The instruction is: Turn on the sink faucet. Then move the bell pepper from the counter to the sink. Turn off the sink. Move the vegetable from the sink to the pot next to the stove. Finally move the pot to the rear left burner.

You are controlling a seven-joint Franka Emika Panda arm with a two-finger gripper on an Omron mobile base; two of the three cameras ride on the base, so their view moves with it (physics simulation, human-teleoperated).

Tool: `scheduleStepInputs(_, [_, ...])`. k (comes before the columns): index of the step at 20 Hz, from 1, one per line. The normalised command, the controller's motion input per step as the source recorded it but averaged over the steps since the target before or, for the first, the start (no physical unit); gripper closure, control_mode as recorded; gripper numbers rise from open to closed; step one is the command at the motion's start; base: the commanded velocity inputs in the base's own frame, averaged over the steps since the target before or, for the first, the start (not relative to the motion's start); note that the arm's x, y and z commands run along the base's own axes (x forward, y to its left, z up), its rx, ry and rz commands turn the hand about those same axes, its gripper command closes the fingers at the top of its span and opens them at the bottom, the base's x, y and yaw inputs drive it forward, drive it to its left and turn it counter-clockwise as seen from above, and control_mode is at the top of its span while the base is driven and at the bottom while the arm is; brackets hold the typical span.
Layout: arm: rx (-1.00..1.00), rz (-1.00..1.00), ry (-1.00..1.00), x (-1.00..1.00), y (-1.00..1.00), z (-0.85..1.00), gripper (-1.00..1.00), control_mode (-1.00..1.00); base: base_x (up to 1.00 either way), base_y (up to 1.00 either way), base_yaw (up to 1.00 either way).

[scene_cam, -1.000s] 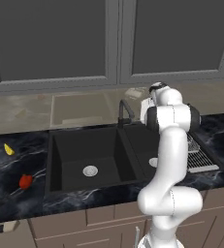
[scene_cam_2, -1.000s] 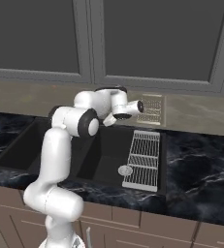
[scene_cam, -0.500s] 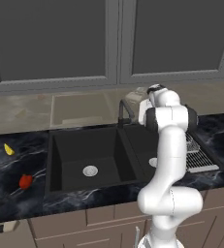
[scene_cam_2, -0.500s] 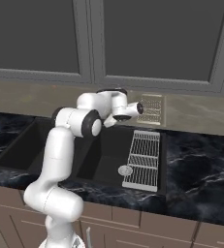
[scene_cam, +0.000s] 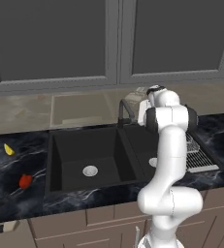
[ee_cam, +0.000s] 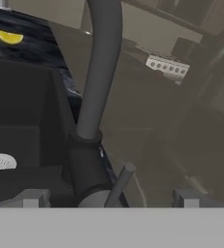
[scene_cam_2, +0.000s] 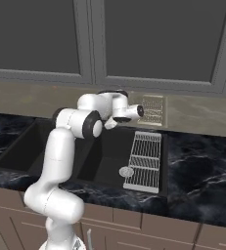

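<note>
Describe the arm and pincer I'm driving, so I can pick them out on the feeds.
A glossy white arm of rounded tubular links with dark bands at the joints, no loose cables or markings visible. The pincer has two small grey blocky fingertips.

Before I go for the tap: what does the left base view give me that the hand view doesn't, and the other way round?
Left base view: the bell pepper on the counter left of the sink, and the wire rack on the right. Hand view: the thin lever at the tap's base, close up, rising between the open gripper tips. Both: the sink faucet, the yellow wedge and a basin drain.
</note>
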Motion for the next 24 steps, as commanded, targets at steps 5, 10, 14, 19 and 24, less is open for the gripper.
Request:
scheduleStepInputs(5, [0.00,0.00,0.00,0.09,0.11,-0.05,-1.00,-1.00,0.00,0.00,0.00])
scheduleStepInputs(10, [0.00,0.00,0.00,0.07,0.11,-0.04,-1.00,-1.00,0.00,0.00,0.00])
scheduleStepInputs(14, [0.00,0.03,0.00,0.00,0.19,-0.01,-1.00,-1.00,0.00,0.00,0.00])
scheduleStepInputs(19, [0.00,0.05,0.00,0.00,0.24,0.00,-1.00,-1.00,0.00,0.00,0.00])
scheduleStepInputs(24, [0.00,0.05,0.00,0.00,0.21,-0.02,-1.00,-1.00,0.00,0.00,0.00])
